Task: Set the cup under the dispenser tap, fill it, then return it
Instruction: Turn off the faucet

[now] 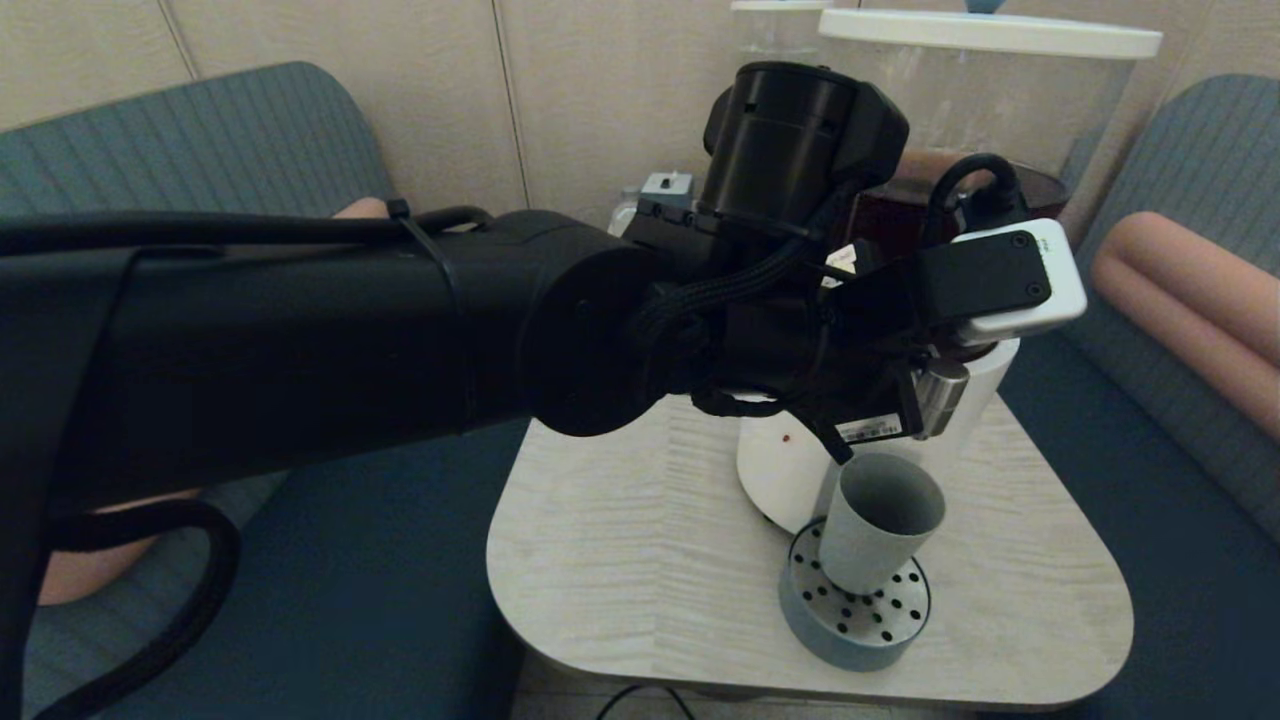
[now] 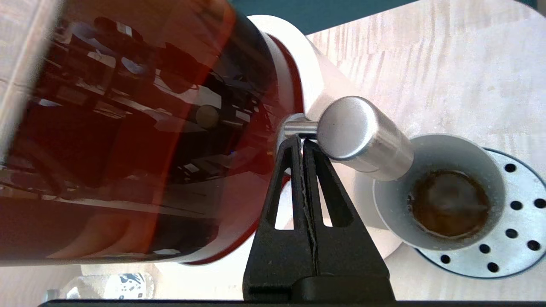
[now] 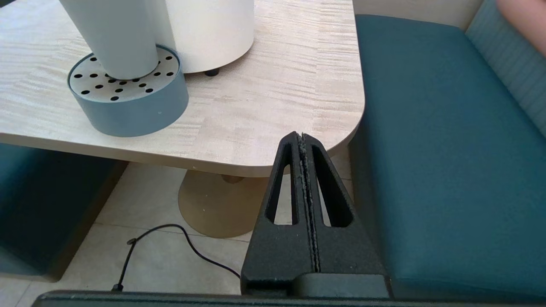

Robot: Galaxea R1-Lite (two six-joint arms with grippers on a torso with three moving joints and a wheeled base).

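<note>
Reaching across the desk [image 1: 620, 560], the left arm carries the left end effector [image 2: 303, 138] up against the big dispenser [image 2: 140, 128], its fingers [image 2: 324, 187] pressed together with nothing between them. The closed tips touch the thin steel stem that joins the dispenser tap [image 2: 362, 136] to the tank of dark brown liquid, so the tap's brushed-steel nozzle sits just beyond and beside the tips. Past the nozzle, lower than the end effector, the cup [image 2: 439, 200] stands upright on the perforated drip tray [image 2: 512, 221], directly beneath the nozzle's mouth. A shallow layer of brown liquid covers the cup's bottom; most of the cup is unfilled. In the head view the left arm hides the fingertips, and the cup [image 1: 880, 520] shows below the wrist, on the round grey-blue tray in front of the dispenser's white base [image 1: 780, 470].

The right end effector [image 3: 303, 140] hangs off the desk's near corner, over the floor, its fingers shut together on nothing. From it, the drip tray [image 3: 128, 102] and the cup on it lie well apart, across the desk top [image 3: 273, 98]. A teal seat [image 3: 448, 149] lies beside it, and a black cable [image 3: 170, 247] trails on the floor tiles below.
</note>
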